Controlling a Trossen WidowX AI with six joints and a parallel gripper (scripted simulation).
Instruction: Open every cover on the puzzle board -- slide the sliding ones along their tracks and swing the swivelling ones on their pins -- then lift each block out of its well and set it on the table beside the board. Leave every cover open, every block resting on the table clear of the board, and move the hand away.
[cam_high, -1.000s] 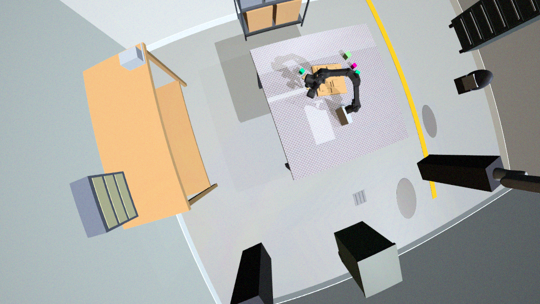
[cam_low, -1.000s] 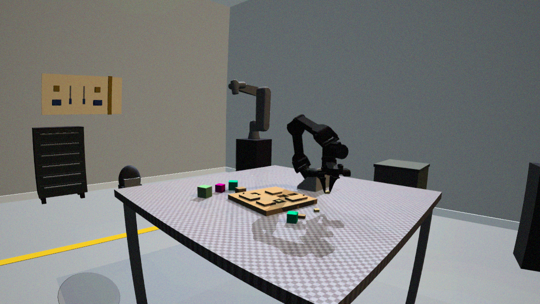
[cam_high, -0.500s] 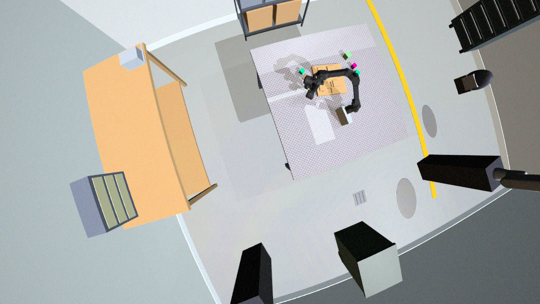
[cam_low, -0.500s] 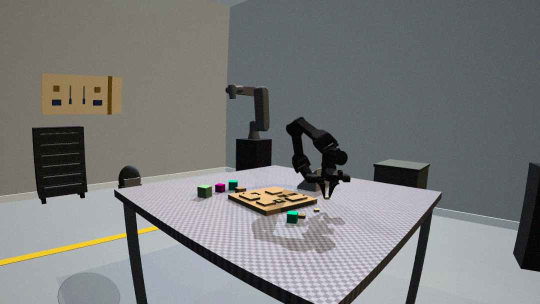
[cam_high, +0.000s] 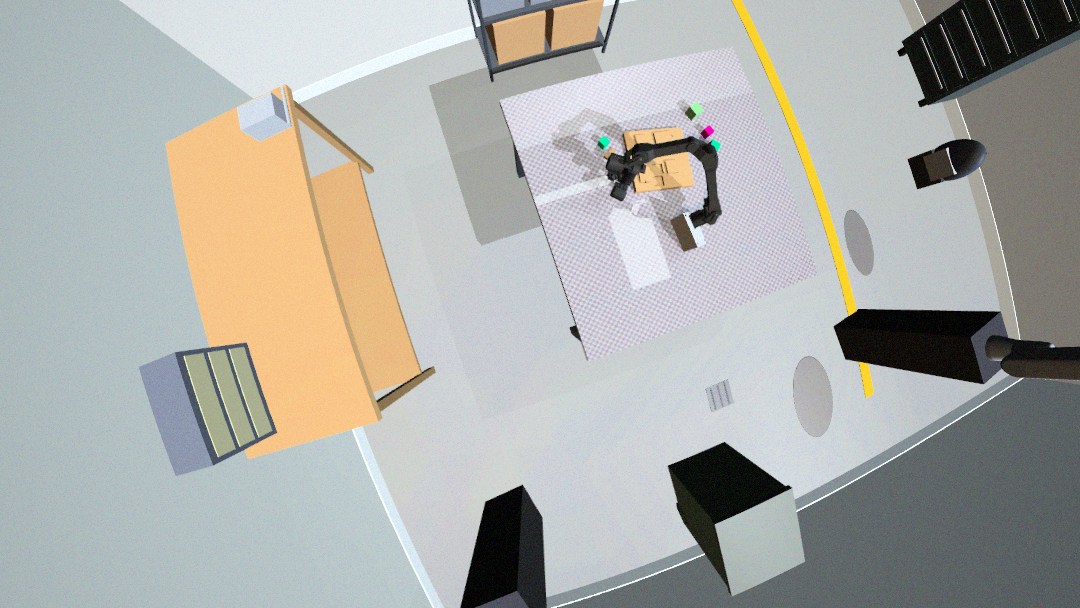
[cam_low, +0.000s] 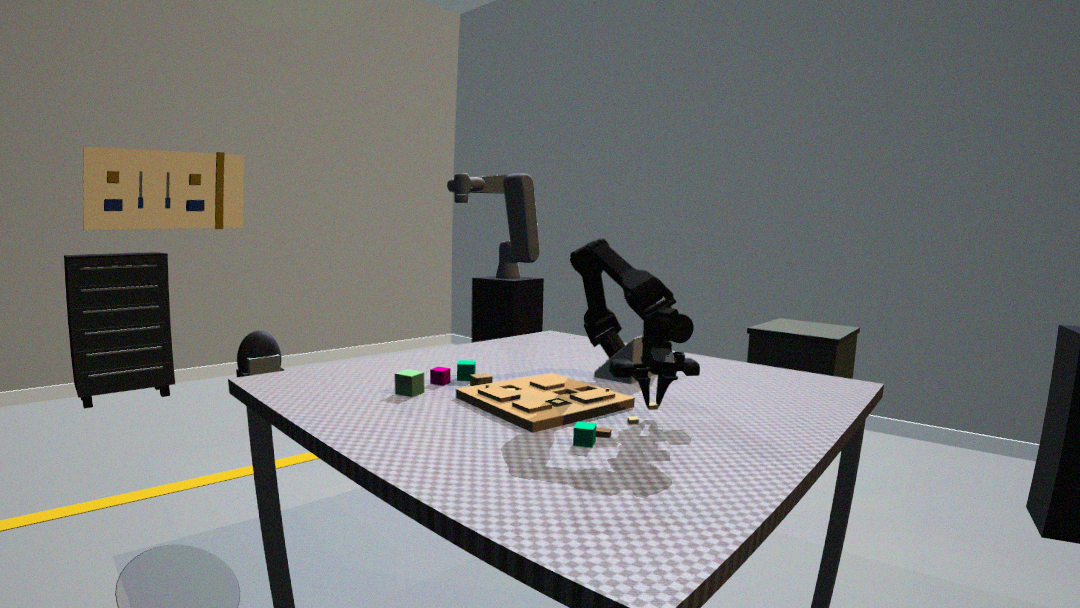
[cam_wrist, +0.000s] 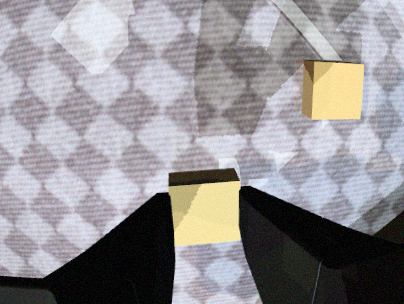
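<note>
My gripper (cam_low: 653, 402) (cam_wrist: 204, 203) is shut on a small pale yellow block (cam_low: 652, 407) (cam_wrist: 206, 215), low over the table beside the board's right corner in the exterior view. Whether the block touches the table is unclear. Another pale block (cam_low: 632, 419) (cam_wrist: 337, 92) lies on the table nearby. A brown block (cam_low: 604, 432) lies closer to the front, and one more (cam_low: 481, 379) lies behind the board. The puzzle board (cam_low: 534, 424) (cam_high: 686, 182) carries raised covers, among them a cover (cam_low: 592, 395) at the right and a cover (cam_low: 498, 393) at the left. Dark openings show beside them; their insides are unclear.
A teal cube (cam_low: 584, 434) (cam_high: 603, 141) stands by the front brown block. A green cube (cam_low: 408, 382) (cam_high: 694, 111), a magenta cube (cam_low: 439, 375) (cam_high: 707, 131) and another teal cube (cam_low: 466, 370) (cam_high: 715, 145) stand beyond the board. The arm's base (cam_high: 686, 231) stands on the table.
</note>
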